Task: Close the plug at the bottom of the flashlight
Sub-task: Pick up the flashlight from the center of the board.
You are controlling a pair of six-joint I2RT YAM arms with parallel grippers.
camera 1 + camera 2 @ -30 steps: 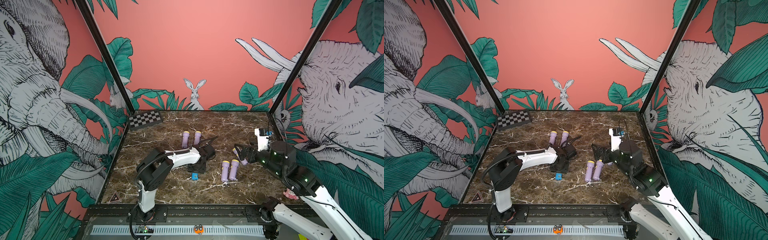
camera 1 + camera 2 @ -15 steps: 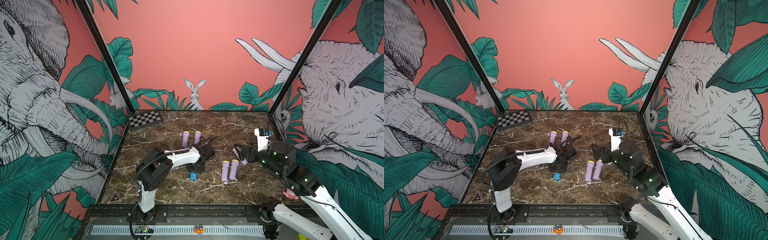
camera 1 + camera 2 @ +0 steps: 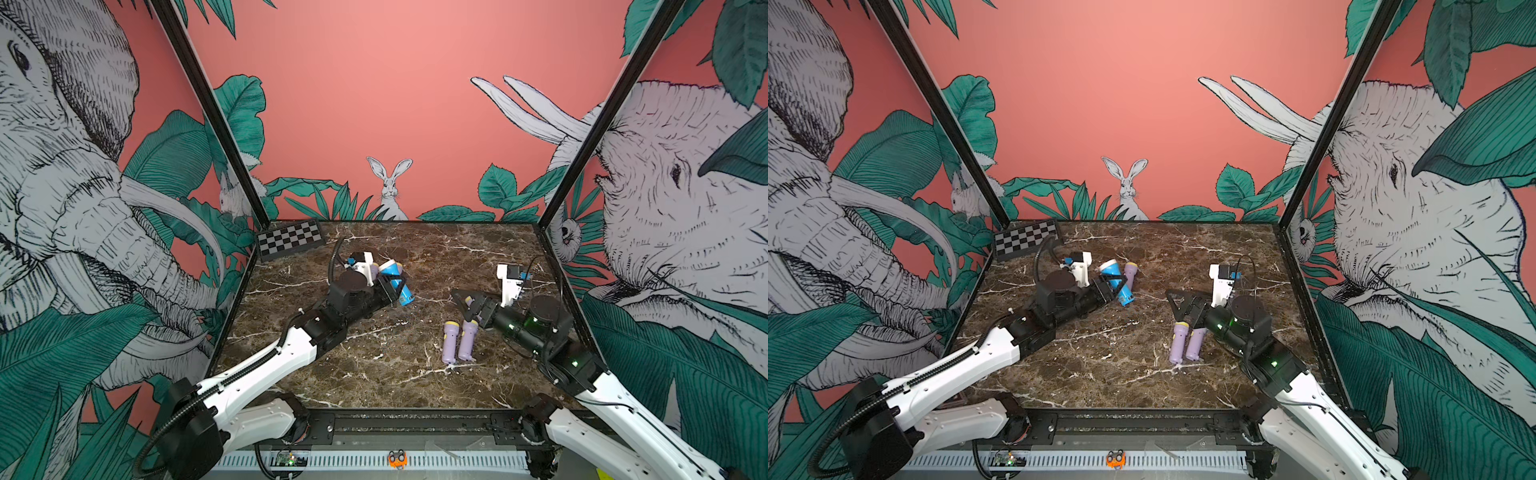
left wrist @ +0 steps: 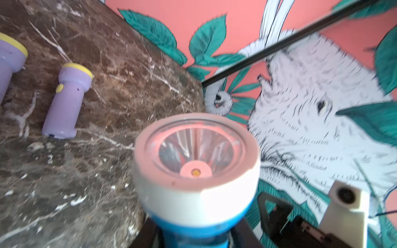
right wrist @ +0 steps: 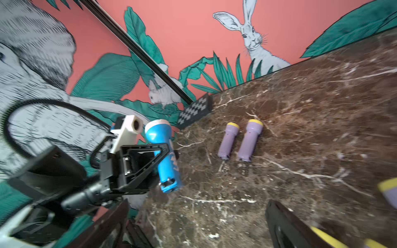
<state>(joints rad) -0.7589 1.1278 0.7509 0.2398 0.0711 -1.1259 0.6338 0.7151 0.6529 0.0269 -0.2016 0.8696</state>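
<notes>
Nearest, in the lower right of the marble table (image 3: pixel 395 374), a pair of purple flashlights (image 3: pixel 457 343) is seen lying side by side, touching, yellow heads pointed away. Just above and behind their heads the right gripper (image 3: pixel 465 307) is held with its fingers spread wide, and nothing is gripped between them. Farther back, left of centre in both top views, the left gripper (image 3: pixel 1117 286) is clamped across the body of the blue flashlight (image 5: pixel 167 174). The flashlight is tilted, its white-rimmed head up and away and its base lower, toward the table's middle, and it appears to be raised off the marble. The state of the plug at its base cannot be made out. Behind it another purple flashlight (image 3: pixel 1130 272) is seen lying on the table. A checkerboard (image 3: pixel 291 241) is placed in the table's far left corner.
</notes>
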